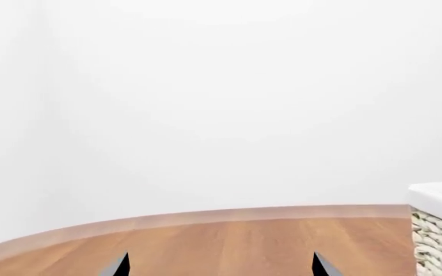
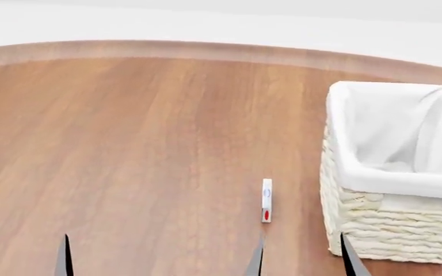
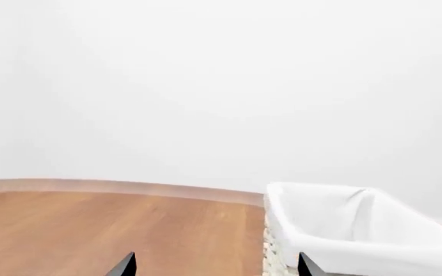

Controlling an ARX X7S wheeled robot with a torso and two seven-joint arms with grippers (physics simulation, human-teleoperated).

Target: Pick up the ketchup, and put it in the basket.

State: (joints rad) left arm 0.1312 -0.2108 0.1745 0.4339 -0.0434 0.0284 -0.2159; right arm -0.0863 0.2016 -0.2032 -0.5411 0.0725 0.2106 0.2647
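Observation:
The ketchup shows in the head view. The basket (image 2: pixel 393 172), cream-white wicker with a white cloth liner, stands on the wooden table at the right in the head view, and looks empty. It also shows in the right wrist view (image 3: pixel 359 230) and at the edge of the left wrist view (image 1: pixel 439 230). My right gripper (image 2: pixel 301 256) is open and empty, low at the front beside the basket's near left corner. My left gripper (image 2: pixel 21 253) is open and empty at the front left. Only the fingertips of both show.
The ketchup, a small flat white packet with a red mark (image 2: pixel 266 200), lies on the wooden table (image 2: pixel 129 144) just left of the basket. The table's curved far edge (image 2: pixel 205 50) meets a white wall.

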